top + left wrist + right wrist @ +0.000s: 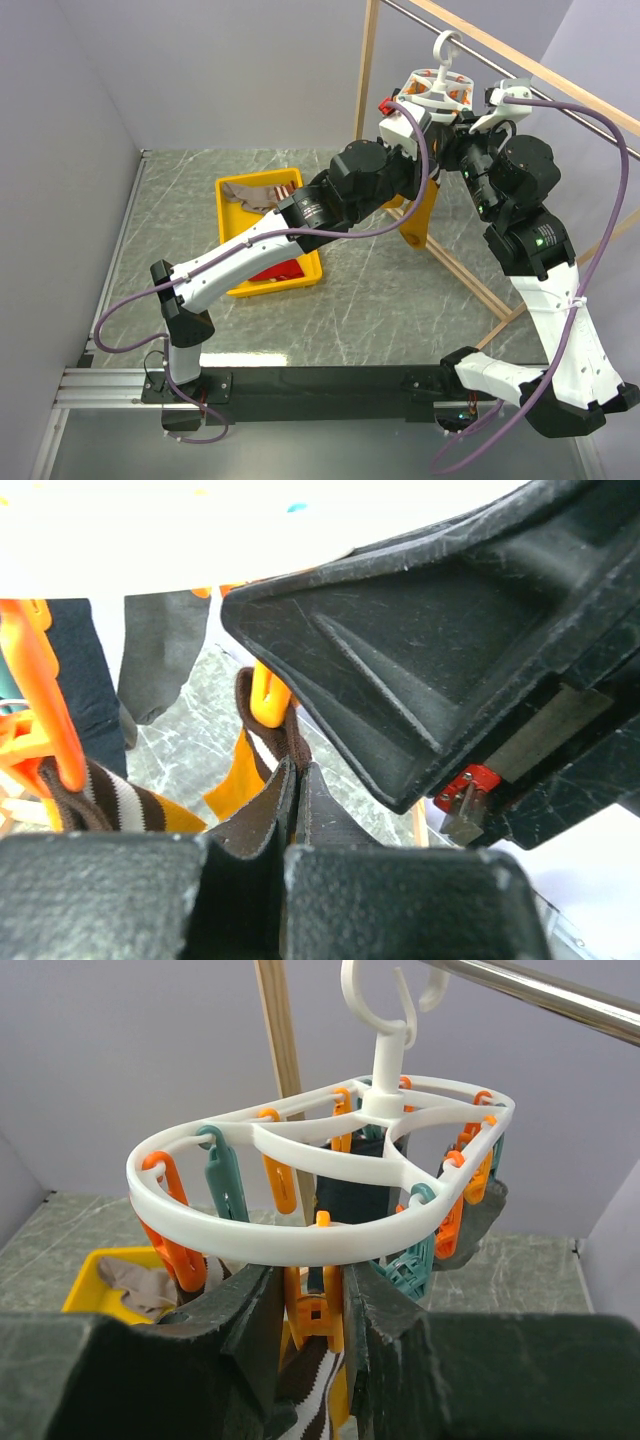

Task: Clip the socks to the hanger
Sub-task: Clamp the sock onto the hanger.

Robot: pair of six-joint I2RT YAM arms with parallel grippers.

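The white oval hanger hangs by its hook from the metal rod, high at the back right in the top view. My right gripper is shut on one of the hanger's orange clips, pinching it from both sides. Just under that clip sits the brown-and-white striped cuff of a mustard sock. My left gripper is shut on this cuff right below the orange clip. A dark navy sock and a grey sock hang from other clips.
A yellow bin with more socks stands on the marble table, left of the hanger. A wooden frame post and metal rod surround the hanger. In the left wrist view another striped-cuff sock hangs at the left.
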